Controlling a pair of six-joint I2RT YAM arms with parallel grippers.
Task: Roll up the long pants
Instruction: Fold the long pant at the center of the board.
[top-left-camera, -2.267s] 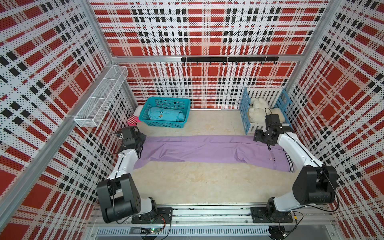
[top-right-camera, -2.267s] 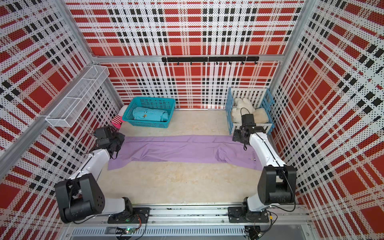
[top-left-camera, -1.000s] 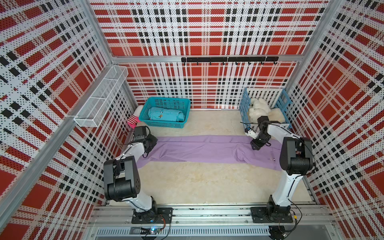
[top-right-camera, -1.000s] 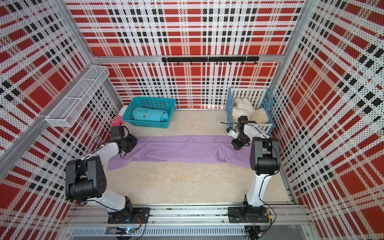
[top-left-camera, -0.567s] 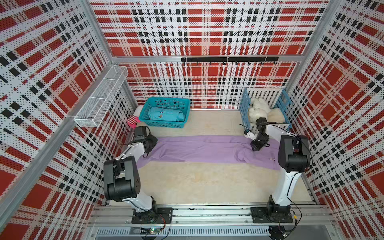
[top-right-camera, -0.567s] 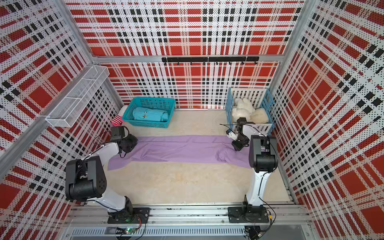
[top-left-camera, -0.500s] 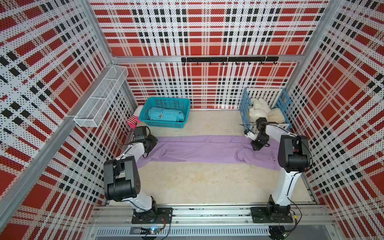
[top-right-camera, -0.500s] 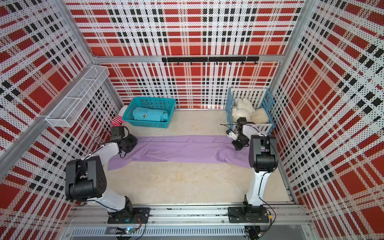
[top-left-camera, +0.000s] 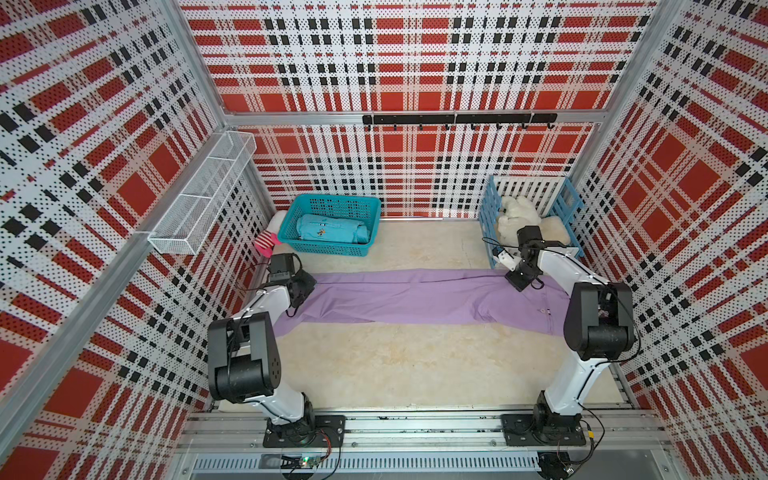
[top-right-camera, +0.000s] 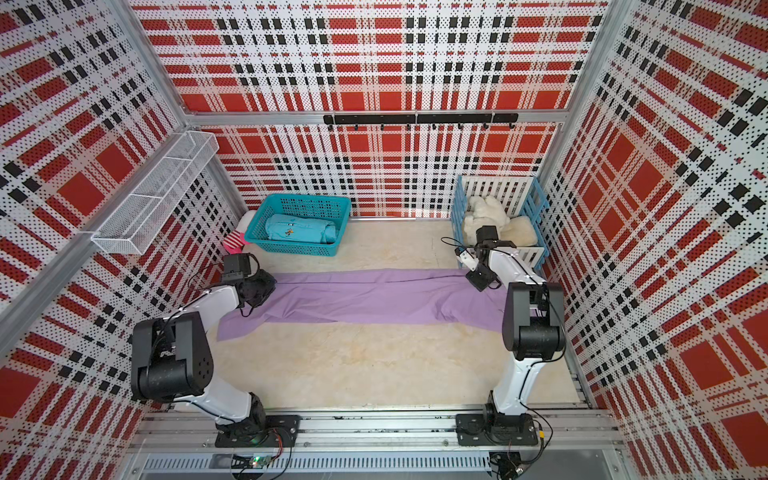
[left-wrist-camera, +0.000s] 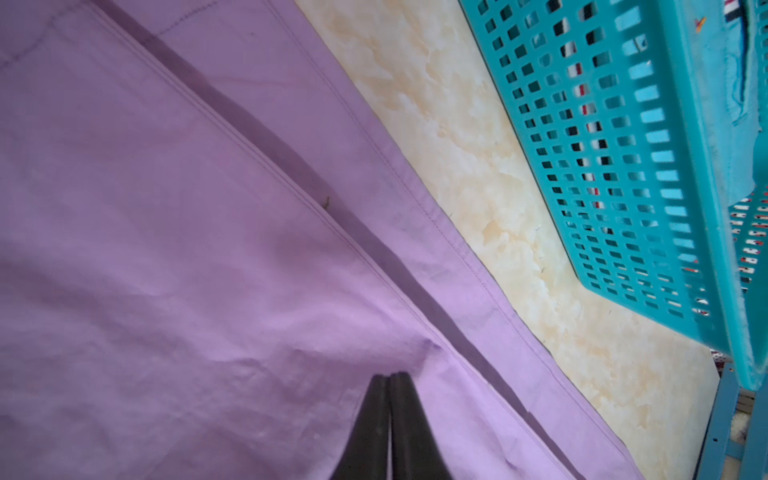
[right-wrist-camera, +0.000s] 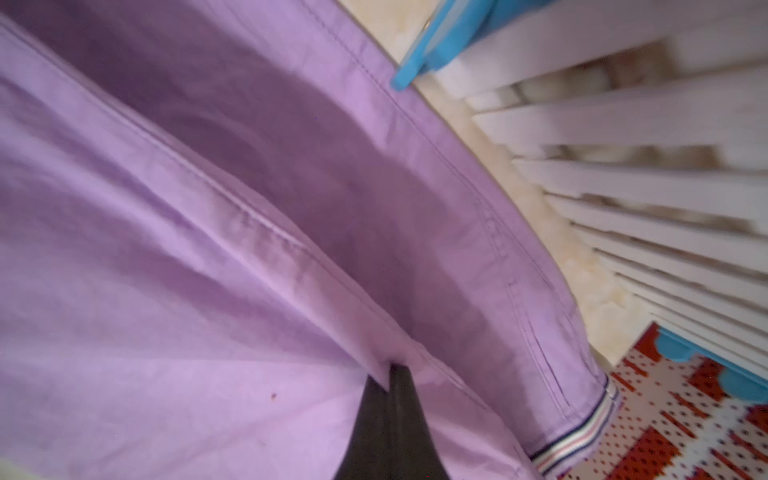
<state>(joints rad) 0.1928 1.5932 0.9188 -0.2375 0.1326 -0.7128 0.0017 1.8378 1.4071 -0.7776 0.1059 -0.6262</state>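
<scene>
The long pants (top-left-camera: 415, 297) (top-right-camera: 374, 297) lie flat and stretched across the table, lilac, with the leg ends at the left and the striped waistband (right-wrist-camera: 582, 440) at the right. My left gripper (top-left-camera: 305, 286) (left-wrist-camera: 390, 376) rests on the leg end near the far edge. Its jaws are shut, and the cloth puckers at their tips. My right gripper (top-left-camera: 519, 282) (right-wrist-camera: 390, 368) is at the waist end. It is shut on a raised fold of the lilac cloth, which runs in between the fingertips.
A teal basket (top-left-camera: 332, 249) (left-wrist-camera: 602, 166) holding a teal rolled garment (top-left-camera: 332, 228) stands just behind the leg end. A blue-and-white slatted crate (top-left-camera: 490, 216) with white plush is close behind my right gripper. A pink striped sock (top-left-camera: 266, 243) lies by the left wall, under a wire shelf (top-left-camera: 203, 195).
My right gripper's jaws have closed on a fold at the waist end. Earlier, both arms drew in and set their grippers onto the pants. The left has held still for the last second.
</scene>
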